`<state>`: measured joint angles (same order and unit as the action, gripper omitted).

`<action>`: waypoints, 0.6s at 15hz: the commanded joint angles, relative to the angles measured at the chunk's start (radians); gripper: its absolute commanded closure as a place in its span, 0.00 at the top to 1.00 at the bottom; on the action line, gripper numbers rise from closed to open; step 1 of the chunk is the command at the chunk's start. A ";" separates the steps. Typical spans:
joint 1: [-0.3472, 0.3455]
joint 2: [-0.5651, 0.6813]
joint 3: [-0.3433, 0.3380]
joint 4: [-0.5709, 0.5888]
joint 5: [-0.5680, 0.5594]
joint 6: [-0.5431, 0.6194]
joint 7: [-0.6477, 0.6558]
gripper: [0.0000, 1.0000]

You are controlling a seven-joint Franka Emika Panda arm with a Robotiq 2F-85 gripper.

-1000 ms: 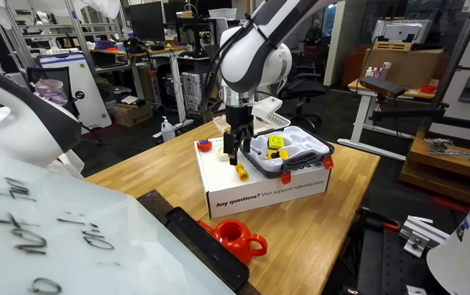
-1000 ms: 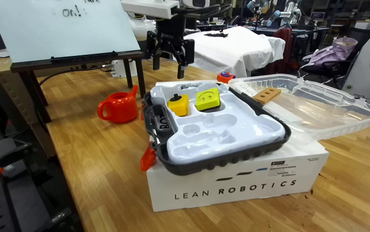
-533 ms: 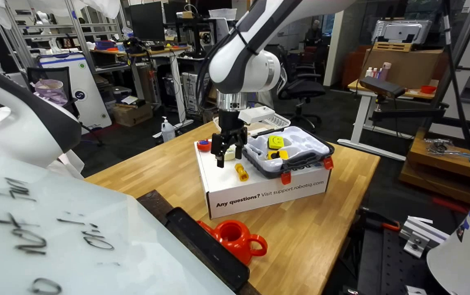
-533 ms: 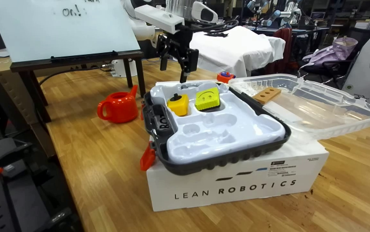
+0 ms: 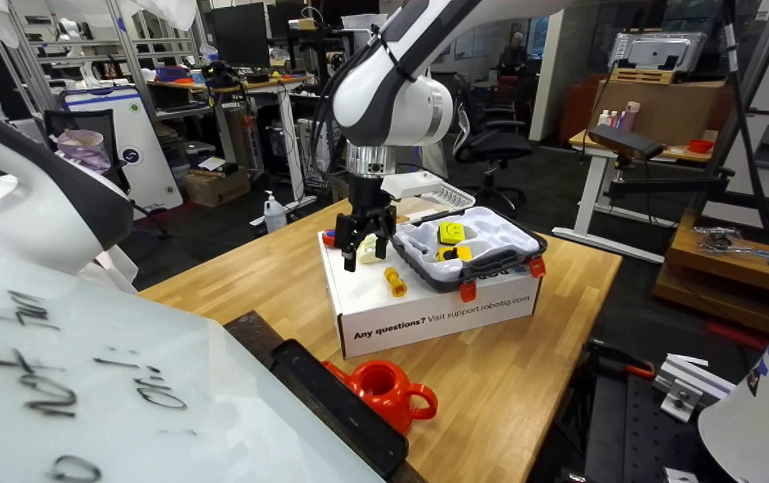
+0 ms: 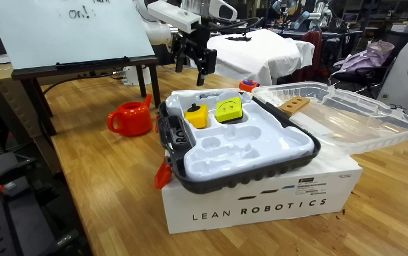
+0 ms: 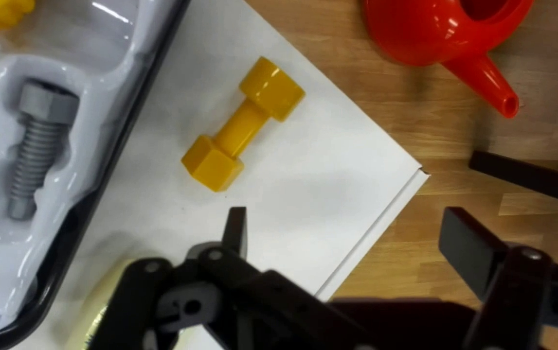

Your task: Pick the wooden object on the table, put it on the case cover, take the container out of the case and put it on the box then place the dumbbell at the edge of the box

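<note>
Two of three steps look done to me: the wooden object (image 6: 294, 105) lies on the case cover (image 6: 374, 122), and what I take for the container (image 7: 102, 292), pale yellow, sits on the box (image 6: 260, 202) just beside the case (image 6: 285, 137), half hidden behind the jaws in the wrist view. What's left, I judge, is the dumbbell (image 7: 240, 127): it lies on the box between the case and a box edge, near that edge but apart from it. Should the container really be the black-knobbed yellow piece (image 6: 197, 118), that one is in the case and I'd owe two steps. My jaws are spread wide, pinching nothing, above the box. Against a second ago, I've swung them away from the case; in an exterior view they now overlap the container (image 5: 369, 251), where earlier they stood in front of the case's rim. Dumbbell and wooden object lie where they did then.
</note>
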<state>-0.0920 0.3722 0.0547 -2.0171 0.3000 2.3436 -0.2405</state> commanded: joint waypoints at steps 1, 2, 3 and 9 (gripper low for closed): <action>-0.002 0.000 0.002 0.001 -0.002 -0.002 0.002 1.00; 0.006 -0.003 -0.009 -0.005 -0.015 0.010 0.034 1.00; 0.012 -0.008 -0.016 -0.012 -0.026 0.015 0.058 1.00; 0.054 -0.046 -0.046 -0.057 -0.138 0.026 0.237 1.00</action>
<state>-0.0650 0.3645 0.0305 -2.0341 0.1965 2.3647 -0.0743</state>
